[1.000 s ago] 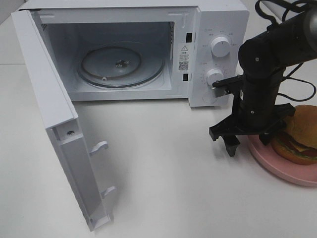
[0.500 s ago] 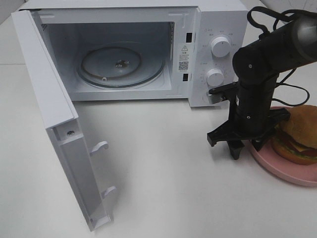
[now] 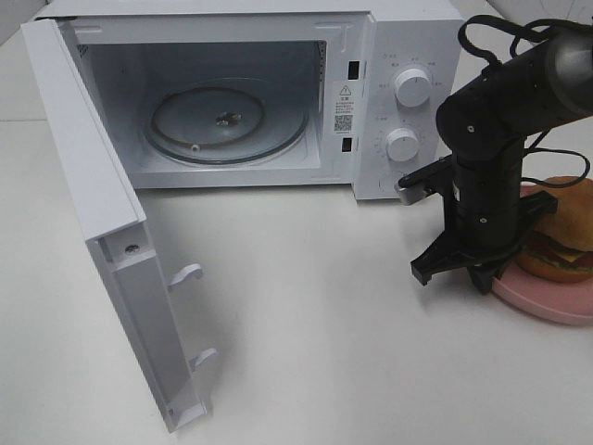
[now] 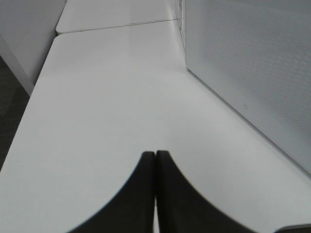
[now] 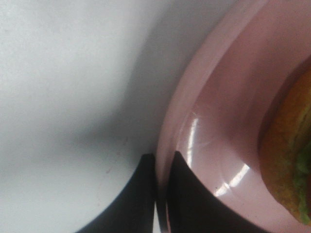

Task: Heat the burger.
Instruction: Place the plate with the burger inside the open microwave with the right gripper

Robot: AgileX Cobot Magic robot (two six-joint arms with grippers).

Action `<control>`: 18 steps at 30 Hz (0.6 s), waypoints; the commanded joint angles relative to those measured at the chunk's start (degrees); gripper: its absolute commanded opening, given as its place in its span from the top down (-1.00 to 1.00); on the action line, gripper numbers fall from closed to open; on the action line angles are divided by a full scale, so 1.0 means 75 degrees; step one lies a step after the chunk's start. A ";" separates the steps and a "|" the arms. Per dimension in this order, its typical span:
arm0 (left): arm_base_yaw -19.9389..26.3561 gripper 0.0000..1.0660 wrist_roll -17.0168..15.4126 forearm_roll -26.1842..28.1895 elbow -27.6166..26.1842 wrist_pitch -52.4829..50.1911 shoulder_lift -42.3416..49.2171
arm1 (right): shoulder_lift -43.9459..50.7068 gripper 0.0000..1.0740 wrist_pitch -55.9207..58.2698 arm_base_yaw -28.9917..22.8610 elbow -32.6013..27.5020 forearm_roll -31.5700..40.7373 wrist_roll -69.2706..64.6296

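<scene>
Gripping the rim of the pink plate, the right jaws stand apart from the burger; left jaws closed.

**High view:** bright, even overhead light, sharp throughout; shadows on the white table are faint and soft-edged.

**My right wrist view:** close and defocused. A broad grey shadow lies beside the pink plate, white glare streaks cross its glaze, the burger is a blur, and my right fingers are black silhouettes.

**My left wrist view:** pale, low-contrast; my left fingers are soft-edged.
</scene>
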State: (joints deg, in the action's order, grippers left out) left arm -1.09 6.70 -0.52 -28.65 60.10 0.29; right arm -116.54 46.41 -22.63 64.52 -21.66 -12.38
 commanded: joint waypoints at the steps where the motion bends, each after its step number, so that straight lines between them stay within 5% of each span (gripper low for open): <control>1: -0.0015 1.00 0.0000 0.0069 0.0031 -0.0115 0.0153 | -0.0023 1.00 -0.0176 -0.0008 -0.0084 0.0237 0.0214; 18: -0.0015 1.00 0.0000 0.0069 0.0031 -0.0115 0.0153 | 0.1314 1.00 -0.0428 -0.1062 -0.1070 -0.0046 0.0451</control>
State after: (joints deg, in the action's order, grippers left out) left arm -1.09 6.70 -0.52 -28.65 60.10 0.29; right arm -108.12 43.60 -28.82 57.98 -19.54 -8.48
